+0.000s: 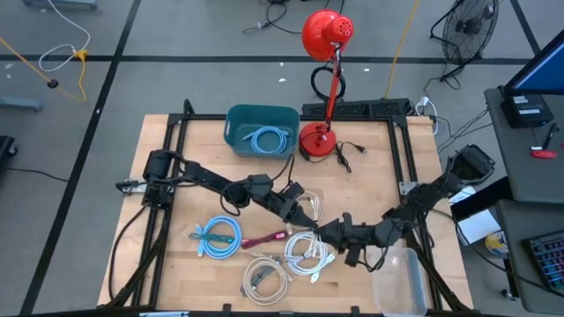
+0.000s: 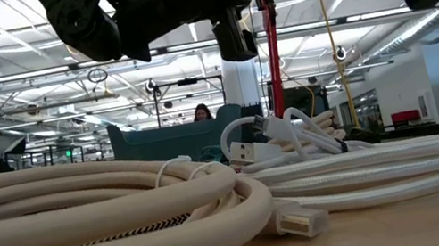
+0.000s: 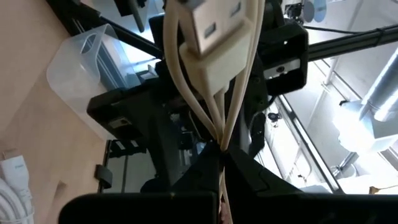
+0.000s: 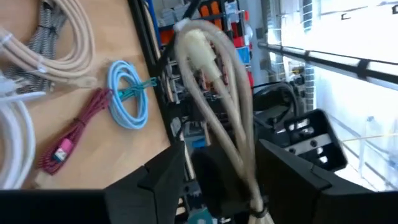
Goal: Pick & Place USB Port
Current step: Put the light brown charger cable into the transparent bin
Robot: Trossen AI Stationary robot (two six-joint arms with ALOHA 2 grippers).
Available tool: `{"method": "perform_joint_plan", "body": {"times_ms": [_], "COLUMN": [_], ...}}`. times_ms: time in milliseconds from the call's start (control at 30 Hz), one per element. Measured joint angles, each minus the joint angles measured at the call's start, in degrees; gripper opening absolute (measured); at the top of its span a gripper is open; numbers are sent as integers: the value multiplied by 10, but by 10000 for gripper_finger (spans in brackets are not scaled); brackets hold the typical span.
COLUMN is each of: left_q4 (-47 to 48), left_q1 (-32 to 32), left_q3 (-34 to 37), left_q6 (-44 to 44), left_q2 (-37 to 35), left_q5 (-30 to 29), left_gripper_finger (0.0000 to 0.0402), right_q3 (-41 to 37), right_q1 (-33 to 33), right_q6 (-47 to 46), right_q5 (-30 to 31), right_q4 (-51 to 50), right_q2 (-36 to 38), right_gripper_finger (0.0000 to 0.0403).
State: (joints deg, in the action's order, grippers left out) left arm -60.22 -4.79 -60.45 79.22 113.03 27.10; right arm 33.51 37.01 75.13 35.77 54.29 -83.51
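Note:
A bundled beige USB cable (image 3: 211, 106) hangs in the air over the table's middle, its flat plug (image 3: 214, 34) at the free end. My left gripper (image 3: 221, 155), reaching in from the left, is shut on it (image 1: 306, 209). My right gripper (image 4: 221, 165) comes in from the right (image 1: 329, 231) and stands open, its two fingers on either side of the same cable's loops (image 4: 217, 93); I cannot tell whether they touch it. My left gripper pinches several strands of the beige cable (image 3: 221, 142) together between its two fingertips, at the end of the bundle away from the plug. The fingers come in about level from the table's left. The loops and plug stick out beyond the fingertips, clear of the table.
White cable coils (image 1: 304, 251) (image 1: 264, 277), a light blue cable (image 1: 220, 238) and a magenta cable (image 1: 264, 239) lie on the near half of the table. A clear container (image 1: 401, 277) stands at the near right, a teal bin (image 1: 233, 119) and a red lamp (image 1: 322, 88) at the back.

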Motion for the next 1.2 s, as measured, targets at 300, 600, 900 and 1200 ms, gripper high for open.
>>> {"method": "perform_joint_plan", "body": {"times_ms": [300, 600, 900, 1200], "left_q4": [11, 17, 17, 18], "left_q1": [3, 3, 8, 9], "left_q3": [0, 0, 0, 0], "left_q6": [-7, -10, -10, -11], "left_q2": [0, 0, 0, 0], "left_q5": [-2, -6, -5, -5], "left_gripper_finger": [5, 5, 5, 5], "right_q3": [9, 10, 10, 10], "right_q1": [-3, -3, -3, -3], "right_q6": [6, -23, -68, -72], "right_q5": [-1, -1, -29, -29], "right_q4": [20, 22, 21, 22], "right_q2": [-16, -16, -16, -15], "right_gripper_finger": [195, 149, 60, 6]}}
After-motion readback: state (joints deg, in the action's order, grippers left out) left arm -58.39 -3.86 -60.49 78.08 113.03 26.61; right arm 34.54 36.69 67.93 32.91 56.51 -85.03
